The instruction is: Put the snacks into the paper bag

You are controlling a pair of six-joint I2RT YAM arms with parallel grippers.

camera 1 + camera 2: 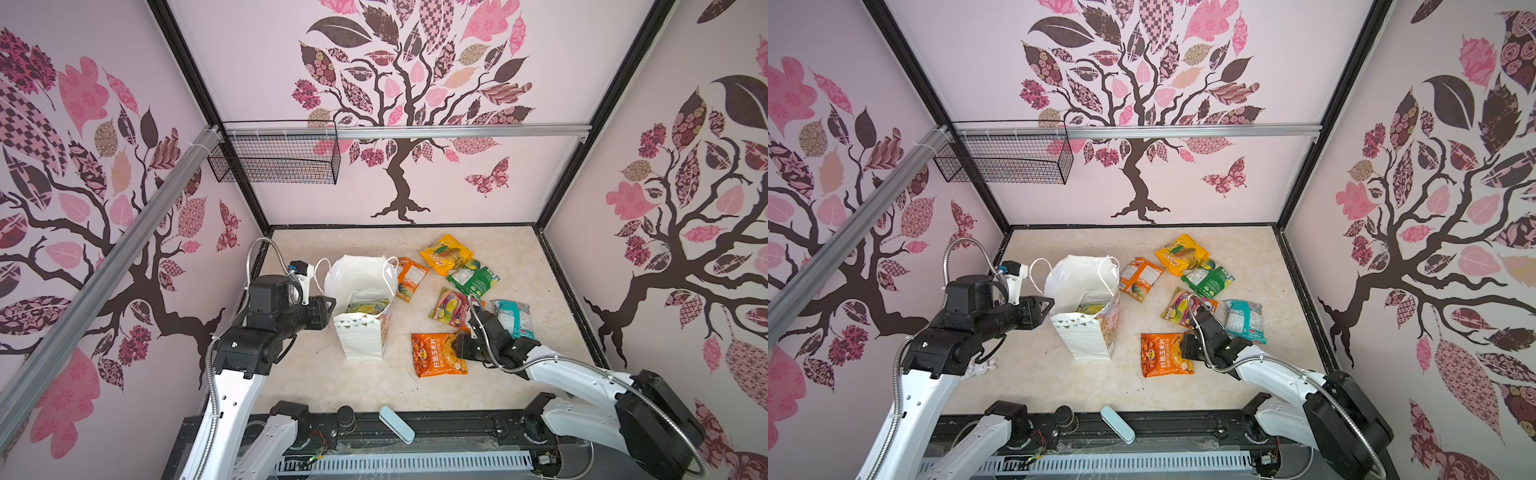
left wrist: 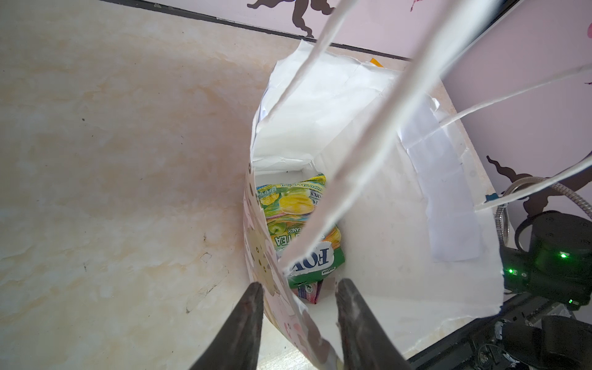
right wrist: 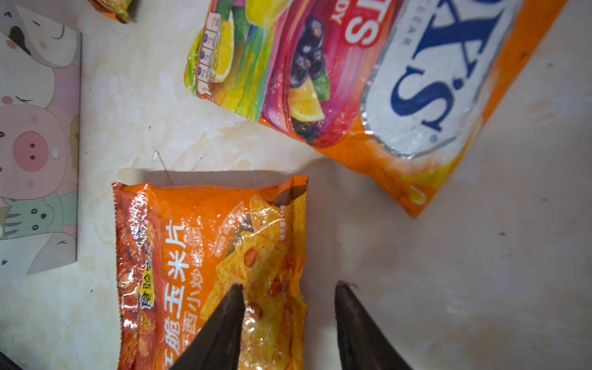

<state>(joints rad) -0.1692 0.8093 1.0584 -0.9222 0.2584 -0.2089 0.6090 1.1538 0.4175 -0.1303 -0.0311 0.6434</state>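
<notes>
The white paper bag (image 1: pixel 360 332) (image 1: pixel 1084 338) stands open left of centre, and a green FOX'S packet (image 2: pixel 298 217) lies inside over a purple one (image 2: pixel 309 293). My left gripper (image 2: pixel 300 283) (image 1: pixel 330 307) is open at the bag's rim, one finger outside the wall and one inside. My right gripper (image 3: pixel 290 285) (image 1: pixel 457 345) is open over the right edge of an orange corn-chip packet (image 3: pixel 198 256) (image 1: pixel 436 353), one finger on the packet and the other over bare table. Behind it lie a multicolour FOX'S packet (image 3: pixel 320 80) (image 1: pixel 451 307), a teal packet (image 1: pixel 515 316), a green one (image 1: pixel 473 278), a yellow one (image 1: pixel 446 253) and an orange one (image 1: pixel 409 278).
A black wire basket (image 1: pixel 274 158) hangs on the rail at the back left. A pale blue case (image 1: pixel 397 424) and a small black-lidded jar (image 1: pixel 345 415) sit on the front ledge. Patterned walls close in three sides. The bag's cord handles (image 2: pixel 368 134) cross the left wrist view.
</notes>
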